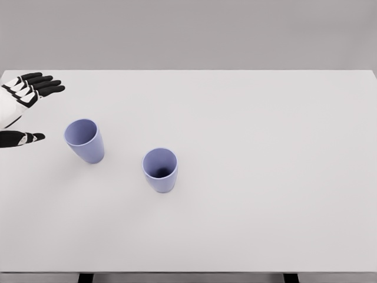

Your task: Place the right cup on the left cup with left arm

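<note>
A plain grey wall fills the top of the view, and below it a broad white table (pixel 265 177) spreads across nearly the whole frame, its far edge running straight from side to side and its near edge showing two dark leg tops at six o'clock. Next in size is the left hand (pixel 22 109), which enters at the nine o'clock edge of the picture with only a short stretch of white wrist visible. It hovers over the table's far left corner, palm turned inward toward the cups, its four black fingers (pixel 41 84) extended and fanned toward three o'clock, lying side by side, while the thumb (pixel 26 138) points separately lower down, also toward three o'clock. The wide gap between thumb and fingers is bare, so the hand is spread and holds nothing. The left cup (pixel 85 140), pale violet and upright with its mouth up, stands just beside the thumb tip at its three o'clock, not touching it. The right cup (pixel 160 170), the same colour and also upright, stands near the left cup at about its four o'clock, apart from it and left of the table's middle. The right arm does not appear in the view.
</note>
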Robot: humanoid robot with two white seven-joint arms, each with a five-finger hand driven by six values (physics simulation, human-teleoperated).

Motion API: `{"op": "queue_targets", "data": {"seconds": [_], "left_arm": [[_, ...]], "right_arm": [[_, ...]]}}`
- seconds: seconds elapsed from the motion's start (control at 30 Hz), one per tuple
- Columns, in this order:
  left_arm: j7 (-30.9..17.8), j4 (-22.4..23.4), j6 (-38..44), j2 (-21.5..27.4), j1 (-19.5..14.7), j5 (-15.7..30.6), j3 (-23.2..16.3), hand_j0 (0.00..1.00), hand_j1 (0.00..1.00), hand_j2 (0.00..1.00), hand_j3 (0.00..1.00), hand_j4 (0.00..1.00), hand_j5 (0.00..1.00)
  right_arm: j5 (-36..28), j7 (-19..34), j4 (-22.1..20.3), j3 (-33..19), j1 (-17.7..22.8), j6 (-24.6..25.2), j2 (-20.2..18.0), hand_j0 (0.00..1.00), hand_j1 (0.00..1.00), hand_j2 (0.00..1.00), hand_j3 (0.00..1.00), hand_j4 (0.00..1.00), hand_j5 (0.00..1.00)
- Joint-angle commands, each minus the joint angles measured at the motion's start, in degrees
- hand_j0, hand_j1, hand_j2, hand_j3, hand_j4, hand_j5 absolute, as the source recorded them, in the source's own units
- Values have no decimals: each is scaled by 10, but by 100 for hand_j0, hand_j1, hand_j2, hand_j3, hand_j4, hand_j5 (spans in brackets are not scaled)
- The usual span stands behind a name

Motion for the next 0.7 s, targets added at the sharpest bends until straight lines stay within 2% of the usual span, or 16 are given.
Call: {"op": "queue_targets", "data": {"seconds": [0.0, 0.4, 0.47, 0.5, 0.57, 0.6, 0.63, 0.67], "left_arm": [[0, -1, 0, 1, 0, 3, 0, 100, 100, 100, 100, 100, 100], [-1, 1, 0, 15, -11, -18, 1, 100, 100, 100, 100, 100, 100], [0, 2, 0, 41, -11, -16, -3, 100, 100, 100, 100, 100, 100], [0, 1, 0, 61, -15, -16, -23, 100, 100, 100, 100, 100, 100], [0, 0, 0, 117, -139, -13, -169, 100, 100, 100, 100, 100, 100], [0, 1, 0, 147, -226, -12, -277, 100, 100, 100, 100, 100, 100], [0, 1, 0, 164, -299, -9, -352, 100, 100, 100, 100, 100, 100], [0, 0, 0, 196, -391, 3, -447, 100, 100, 100, 100, 100, 100]], "right_arm": [[0, 0, 1, 0, 2, 0, 0, 100, 100, 100, 100, 100, 100], [-1, 0, 3, 3, 2, 1, 0, 100, 100, 100, 100, 100, 100], [0, 0, 3, 3, 2, 1, 0, 100, 100, 100, 100, 100, 100], [-1, 0, 3, 3, 2, 1, 0, 100, 100, 100, 100, 100, 100], [0, 0, 3, 3, 3, 1, 0, 100, 100, 100, 100, 100, 100], [-1, 0, 3, 3, 2, 1, 0, 100, 100, 100, 100, 100, 100], [-1, 0, 3, 3, 3, 1, 0, 100, 100, 100, 100, 100, 100], [-1, 0, 3, 3, 2, 1, 0, 100, 100, 100, 100, 100, 100]]}}
